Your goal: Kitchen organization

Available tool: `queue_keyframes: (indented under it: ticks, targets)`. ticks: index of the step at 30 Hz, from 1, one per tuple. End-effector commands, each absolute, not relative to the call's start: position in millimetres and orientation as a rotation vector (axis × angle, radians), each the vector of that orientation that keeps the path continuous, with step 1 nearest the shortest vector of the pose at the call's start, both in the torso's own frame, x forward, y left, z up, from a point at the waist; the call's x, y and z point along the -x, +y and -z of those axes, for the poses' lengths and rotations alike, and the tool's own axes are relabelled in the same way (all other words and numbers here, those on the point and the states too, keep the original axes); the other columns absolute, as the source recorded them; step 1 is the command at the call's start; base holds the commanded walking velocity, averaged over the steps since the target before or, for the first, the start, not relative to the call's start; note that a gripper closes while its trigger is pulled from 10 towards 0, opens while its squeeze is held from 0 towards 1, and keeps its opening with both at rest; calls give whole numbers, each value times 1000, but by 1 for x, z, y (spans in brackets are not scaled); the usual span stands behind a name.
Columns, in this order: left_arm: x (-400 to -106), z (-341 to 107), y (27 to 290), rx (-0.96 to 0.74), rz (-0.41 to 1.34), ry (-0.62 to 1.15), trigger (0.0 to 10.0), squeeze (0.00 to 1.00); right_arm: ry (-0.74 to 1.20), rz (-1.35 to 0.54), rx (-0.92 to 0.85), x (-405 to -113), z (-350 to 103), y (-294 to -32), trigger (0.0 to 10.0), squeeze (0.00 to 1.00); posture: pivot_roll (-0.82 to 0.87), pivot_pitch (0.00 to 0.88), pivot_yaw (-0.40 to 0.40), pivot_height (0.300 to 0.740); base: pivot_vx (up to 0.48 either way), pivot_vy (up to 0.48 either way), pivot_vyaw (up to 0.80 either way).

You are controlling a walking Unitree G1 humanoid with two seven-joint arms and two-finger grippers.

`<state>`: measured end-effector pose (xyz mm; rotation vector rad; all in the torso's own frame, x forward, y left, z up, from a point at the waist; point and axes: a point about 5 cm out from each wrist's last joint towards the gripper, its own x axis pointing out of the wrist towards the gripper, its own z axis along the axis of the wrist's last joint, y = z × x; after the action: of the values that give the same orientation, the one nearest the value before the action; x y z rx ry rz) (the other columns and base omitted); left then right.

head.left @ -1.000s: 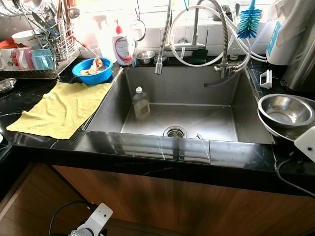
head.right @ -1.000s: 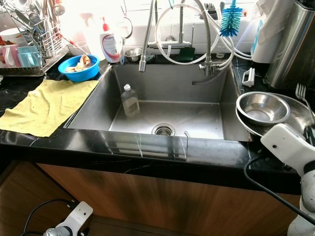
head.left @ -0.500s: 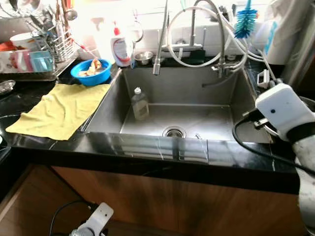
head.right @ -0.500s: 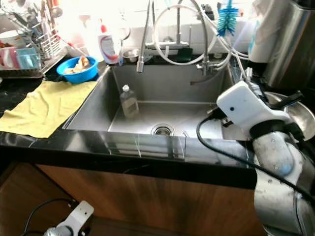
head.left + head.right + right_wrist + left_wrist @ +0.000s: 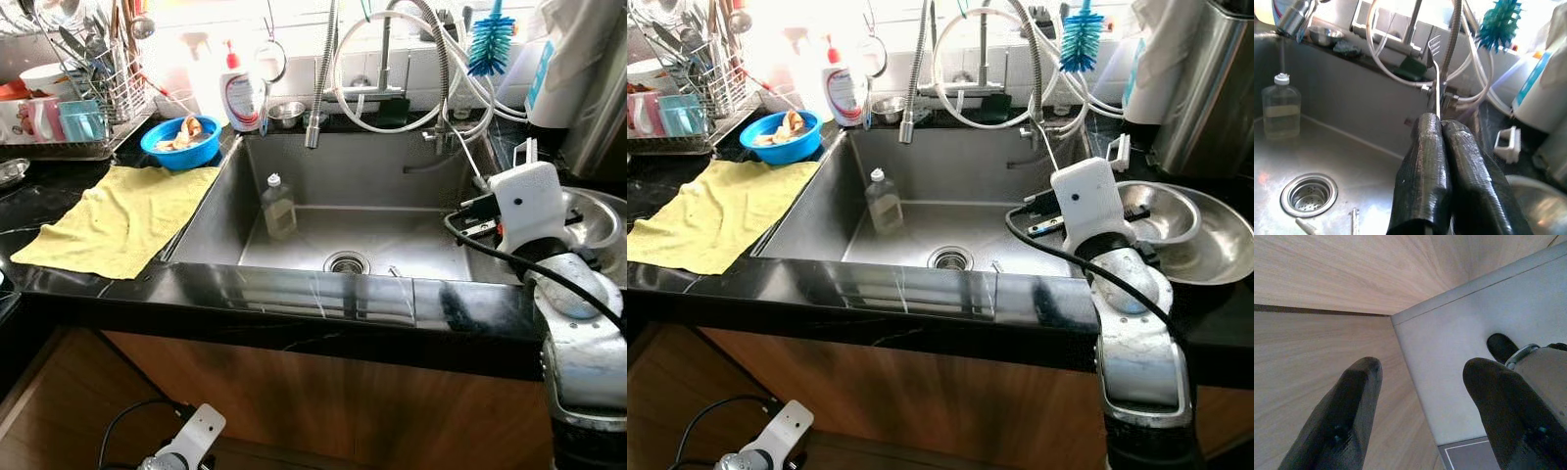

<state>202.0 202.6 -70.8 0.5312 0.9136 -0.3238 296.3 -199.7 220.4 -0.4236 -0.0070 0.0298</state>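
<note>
- Right gripper [image 5: 1442, 128] pinches a fork [image 5: 1434, 51], fingers pressed together, over the sink [image 5: 294, 176] at its 3 o'clock edge.
- Left gripper [image 5: 1422, 396], fingers spread, hangs idle by the cabinet.

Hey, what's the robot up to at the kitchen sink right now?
The right gripper is shut on a fork, holding it tines-up over the right side of the sink, beside the stacked steel bowls on the counter. A small bottle stands in the basin. The left gripper hangs open down by the wooden cabinet front.
</note>
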Motion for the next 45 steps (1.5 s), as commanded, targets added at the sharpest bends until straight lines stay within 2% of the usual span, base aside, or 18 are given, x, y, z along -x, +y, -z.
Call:
queue_keyframes:
  ticks: [1,15,30,31,32,33,34,35,37,42,44,45]
  targets:
    - [-197,73,207,-541,317,935,10000,0,-17,-60,375,-303,-220,-194,10000,0,-162,0,96,740,0,0,0]
    - [-193,75,207,-546,325,941,10000,0,139,-121,224,-315,-186,-191,10000,0,-152,0,93,740,0,0,0]
    - [-191,76,208,-554,333,944,10000,0,233,-121,192,-312,-167,-192,10000,0,-150,0,93,740,0,0,0]
    - [-191,76,208,-554,333,944,10000,0,232,-119,189,-312,-167,-193,10000,259,-148,0,93,740,0,0,0]
    - [-191,76,208,-553,333,944,10000,0,231,-117,187,-312,-167,-193,10000,259,-148,0,93,740,0,0,0]
    - [-191,76,208,-552,333,943,10000,0,230,-116,187,-313,-168,-193,10000,510,-148,0,93,740,0,0,0]
    - [-191,76,208,-551,333,944,10000,0,231,-115,187,-313,-168,-193,10000,922,-148,0,93,740,0,0,0]
    - [-191,76,208,-550,332,944,10000,0,232,-111,187,-313,-168,-194,10000,992,-146,0,92,740,0,0,0]
    - [-191,76,208,-548,329,945,10000,0,235,-104,190,-313,-167,-196,10000,965,-144,0,91,740,0,0,0]
    - [-192,75,209,-545,323,946,10000,0,241,-96,188,-312,-166,-196,10000,969,-141,0,93,740,0,0,0]
    - [-192,75,209,-546,322,947,10000,0,242,-92,194,-312,-165,-196,10000,918,-140,0,93,740,0,0,0]
    - [-192,75,209,-546,322,947,10000,0,238,-86,197,-312,-166,-197,10000,529,-140,0,93,740,0,0,0]
